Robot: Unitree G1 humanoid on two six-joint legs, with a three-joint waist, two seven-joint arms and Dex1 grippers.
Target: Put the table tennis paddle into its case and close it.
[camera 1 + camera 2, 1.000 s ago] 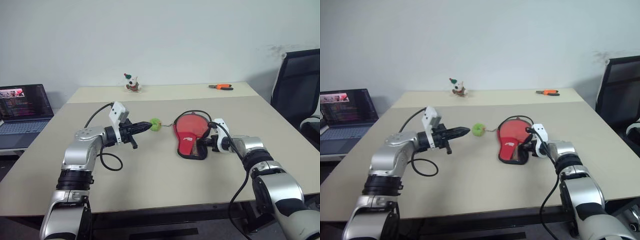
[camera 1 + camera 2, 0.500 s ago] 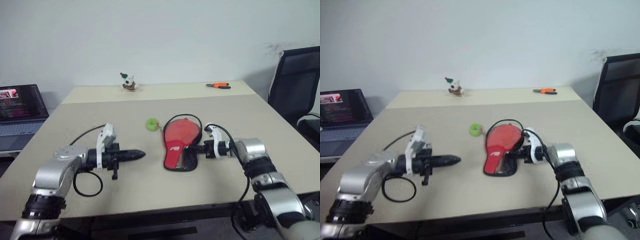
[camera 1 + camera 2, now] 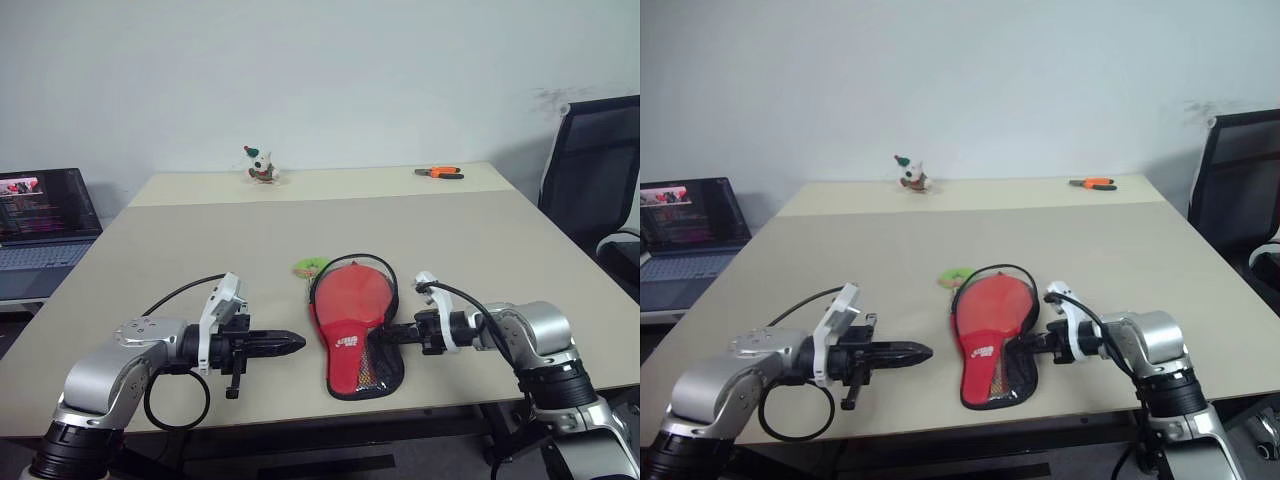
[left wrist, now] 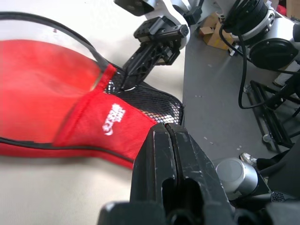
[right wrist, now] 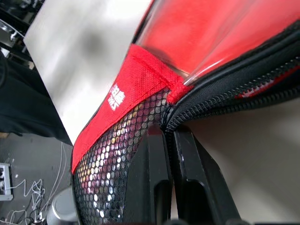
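The case point(image 3: 352, 320) lies flat near the table's front edge, red face up, with black mesh and white lettering at its near end. Its green zipper tag point(image 3: 308, 266) rests at the far end. My right gripper point(image 3: 388, 336) comes in from the right and is shut on the case's mesh edge by the zip seam point(image 5: 187, 110). My left gripper point(image 3: 298, 344) is shut and holds nothing; it lies level a short way left of the case, pointing at it. The table tennis paddle cannot be told apart from the case's red face.
A small toy figure point(image 3: 262, 166) and orange-handled pliers point(image 3: 439, 173) sit at the table's far edge. A laptop point(image 3: 40, 215) stands on a side surface to the left. A black office chair point(image 3: 595, 170) is at the right.
Both arms have drawn back toward the table's front edge. The case came along in my right gripper, and the green tag followed it. My left gripper stayed shut and sank a little.
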